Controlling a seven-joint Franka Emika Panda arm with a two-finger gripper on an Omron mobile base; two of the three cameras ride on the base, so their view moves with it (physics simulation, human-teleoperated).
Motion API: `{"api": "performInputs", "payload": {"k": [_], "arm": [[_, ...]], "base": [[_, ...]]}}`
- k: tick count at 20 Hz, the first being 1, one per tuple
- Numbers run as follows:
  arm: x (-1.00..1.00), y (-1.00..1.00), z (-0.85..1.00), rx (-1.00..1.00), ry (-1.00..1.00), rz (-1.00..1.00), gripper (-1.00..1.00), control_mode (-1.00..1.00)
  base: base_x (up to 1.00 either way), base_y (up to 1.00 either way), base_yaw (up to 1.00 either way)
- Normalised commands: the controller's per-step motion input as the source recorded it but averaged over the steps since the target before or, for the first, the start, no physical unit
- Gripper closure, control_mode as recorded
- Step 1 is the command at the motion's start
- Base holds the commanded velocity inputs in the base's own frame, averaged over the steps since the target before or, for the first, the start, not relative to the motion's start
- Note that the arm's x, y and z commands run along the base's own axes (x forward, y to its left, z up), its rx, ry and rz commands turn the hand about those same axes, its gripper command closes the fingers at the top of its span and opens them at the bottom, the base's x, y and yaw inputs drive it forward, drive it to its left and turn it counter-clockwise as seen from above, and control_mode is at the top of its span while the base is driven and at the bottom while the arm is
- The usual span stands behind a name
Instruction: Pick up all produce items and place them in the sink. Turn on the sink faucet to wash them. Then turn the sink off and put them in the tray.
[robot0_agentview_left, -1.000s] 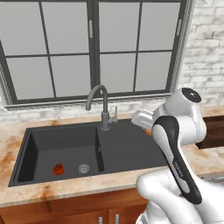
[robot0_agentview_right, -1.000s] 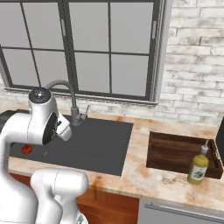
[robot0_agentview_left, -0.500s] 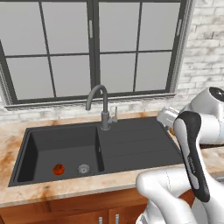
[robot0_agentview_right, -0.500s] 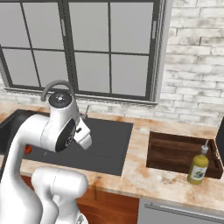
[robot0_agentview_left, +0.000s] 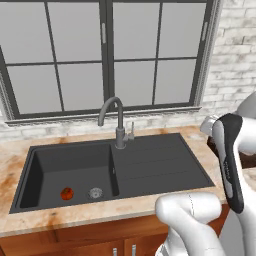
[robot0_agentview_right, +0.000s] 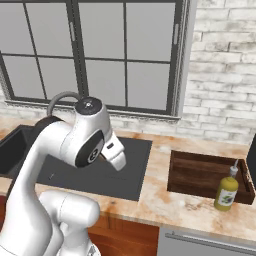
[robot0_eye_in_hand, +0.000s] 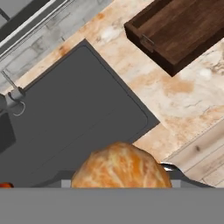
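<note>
Marble counter with sink, tray, bottle

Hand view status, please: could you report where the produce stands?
End effector shut on orange ball, above drainboard edge. Red ball in sink basin. Tray empty; bottle beside it.

A round orange-tan ball sits at the bottom middle of the frame, very close up. Behind it, the flat dark grey sink fills the left and middle. The marble counter runs along the right. The brown wooden tray lies on it in the upper right corner. The faucet base shows at the left edge.
</note>
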Motion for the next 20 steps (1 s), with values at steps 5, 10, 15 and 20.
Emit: {"api": "performInputs", "payload": {"k": [5,10,15,20], "arm": [[0.00,-0.67,0.03,-0.02,0.11,-0.11,1.00,-1.00],[0.07,-0.69,0.00,-0.01,0.13,-0.08,1.00,-1.00],[0.22,-0.61,-0.13,0.00,0.11,-0.07,1.00,-1.00],[0.25,-0.49,-0.44,0.00,0.02,-0.07,1.00,-1.00]], "base": [[0.00,0.00,0.00],[0.00,0.00,0.00],[0.00,0.00,0.00],[0.00,0.00,0.00]]}}
